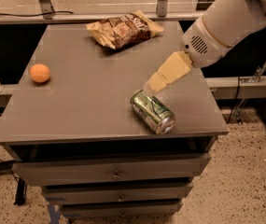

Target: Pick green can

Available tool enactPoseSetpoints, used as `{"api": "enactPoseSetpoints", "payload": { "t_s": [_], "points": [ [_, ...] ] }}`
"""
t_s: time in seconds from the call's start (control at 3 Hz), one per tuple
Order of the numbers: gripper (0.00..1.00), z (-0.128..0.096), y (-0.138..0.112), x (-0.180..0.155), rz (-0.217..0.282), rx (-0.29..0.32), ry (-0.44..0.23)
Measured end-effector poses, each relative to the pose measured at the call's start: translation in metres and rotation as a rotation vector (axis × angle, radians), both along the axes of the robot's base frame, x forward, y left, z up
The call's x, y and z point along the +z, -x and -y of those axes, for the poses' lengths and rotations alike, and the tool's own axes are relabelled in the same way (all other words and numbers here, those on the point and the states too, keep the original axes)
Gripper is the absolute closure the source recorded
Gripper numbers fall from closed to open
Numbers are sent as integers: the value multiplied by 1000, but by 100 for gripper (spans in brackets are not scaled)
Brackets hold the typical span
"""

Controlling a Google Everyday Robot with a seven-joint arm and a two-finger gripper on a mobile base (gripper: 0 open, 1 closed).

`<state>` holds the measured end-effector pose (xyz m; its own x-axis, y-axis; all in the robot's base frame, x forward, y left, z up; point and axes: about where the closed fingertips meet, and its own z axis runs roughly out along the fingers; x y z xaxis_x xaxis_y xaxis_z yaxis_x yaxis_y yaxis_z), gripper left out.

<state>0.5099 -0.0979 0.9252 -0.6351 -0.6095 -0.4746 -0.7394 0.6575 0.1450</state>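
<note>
The green can (152,111) lies on its side near the front right of the grey table top (86,101). It is shiny green with pale markings, and one silver end faces the front right. My gripper (151,85), tan in colour on a white arm (226,22), reaches in from the upper right. Its tip is just above the can's rear end, close to it or touching it. Nothing shows as held.
A brown chip bag (123,29) lies at the back middle of the table. An orange ball (39,73) sits at the left. Drawers (116,174) are below the top. The table's right and front edges are close to the can.
</note>
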Motion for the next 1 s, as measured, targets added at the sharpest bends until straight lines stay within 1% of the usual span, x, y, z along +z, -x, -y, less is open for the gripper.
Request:
{"api": "enactPoseSetpoints", "payload": {
  "t_s": [0.33, 0.67, 1.0],
  "points": [
    [0, -26, 2, -21, -5, 11, 31],
    [0, -40, -2, -51, -3, 13, 91],
    [0, -44, 1, -79, -16, 6, 146]
  ]
}}
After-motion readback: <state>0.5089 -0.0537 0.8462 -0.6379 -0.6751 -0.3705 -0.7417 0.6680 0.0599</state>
